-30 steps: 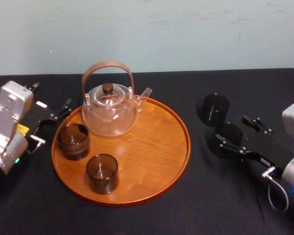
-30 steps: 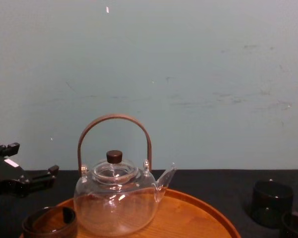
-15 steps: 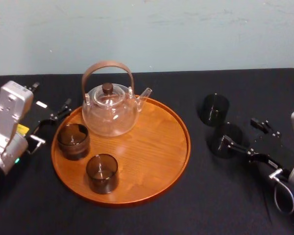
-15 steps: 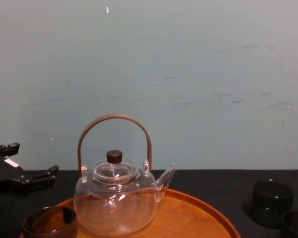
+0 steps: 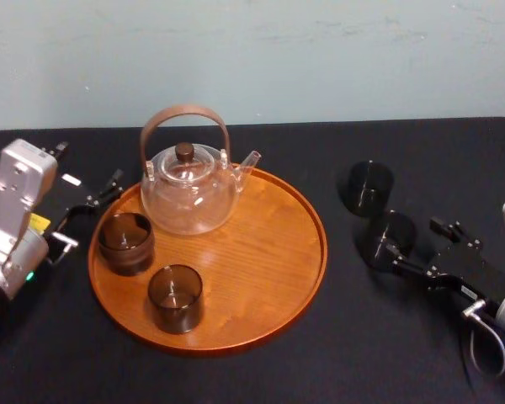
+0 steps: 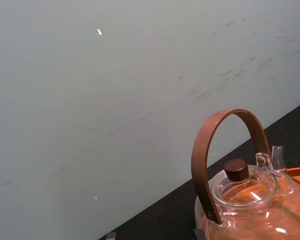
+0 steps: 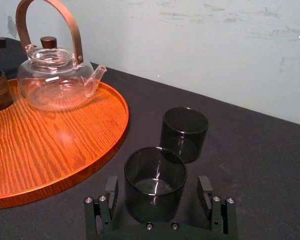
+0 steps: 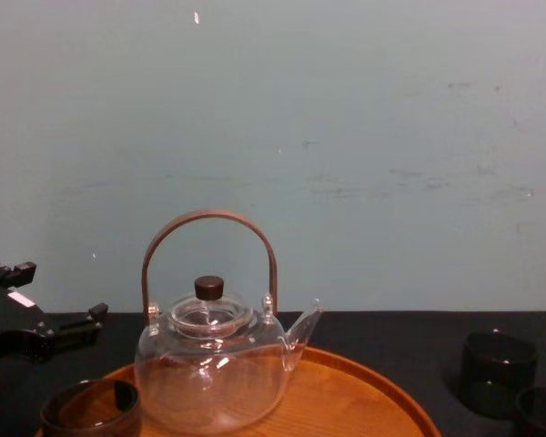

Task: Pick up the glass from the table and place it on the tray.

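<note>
Although the right gripper (image 7: pixel 157 192) approaches the glass (image 7: pixel 155 172) with jaws spread and clear of its wall, the glass stands on the table (image 5: pixel 362 337), right of the tray (image 5: pixel 261 252). A second glass (image 5: pixel 369 187) stands beyond it. Closure, lift and transfer appear outstanding. Left gripper (image 5: pixel 88 168): open-jawed, parked left of the tray.

No readable text, brand or number anywhere. At the left edge of the head view, a yellow sticker (image 5: pixel 36 222) on the left arm (image 5: pixel 13 202), perhaps a label, too small to read.
</note>
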You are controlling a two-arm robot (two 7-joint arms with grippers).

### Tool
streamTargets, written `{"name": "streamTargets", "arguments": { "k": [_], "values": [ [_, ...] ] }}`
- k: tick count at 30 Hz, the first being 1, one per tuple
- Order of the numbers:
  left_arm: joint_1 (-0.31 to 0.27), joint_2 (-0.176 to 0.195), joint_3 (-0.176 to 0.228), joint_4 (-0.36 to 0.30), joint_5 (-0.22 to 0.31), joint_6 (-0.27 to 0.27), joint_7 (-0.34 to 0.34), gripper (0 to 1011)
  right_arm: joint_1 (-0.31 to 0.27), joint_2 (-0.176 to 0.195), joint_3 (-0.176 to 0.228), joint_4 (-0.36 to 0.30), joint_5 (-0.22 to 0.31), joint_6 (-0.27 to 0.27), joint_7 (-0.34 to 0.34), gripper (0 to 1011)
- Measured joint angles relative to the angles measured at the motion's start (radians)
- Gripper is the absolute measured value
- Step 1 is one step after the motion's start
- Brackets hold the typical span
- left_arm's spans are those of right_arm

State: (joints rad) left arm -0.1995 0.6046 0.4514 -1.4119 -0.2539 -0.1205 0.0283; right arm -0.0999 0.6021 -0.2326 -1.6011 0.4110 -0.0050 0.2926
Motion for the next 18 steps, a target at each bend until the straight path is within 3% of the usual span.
{"name": "streamTargets", "arguments": {
  "k": [18],
  "values": [
    [0.0,0.0,0.0,0.0,0.0,0.0,0.0,1001,0.045,-0.049,0.003,0.057,-0.032,0.027,0.053,1007]
  ]
}}
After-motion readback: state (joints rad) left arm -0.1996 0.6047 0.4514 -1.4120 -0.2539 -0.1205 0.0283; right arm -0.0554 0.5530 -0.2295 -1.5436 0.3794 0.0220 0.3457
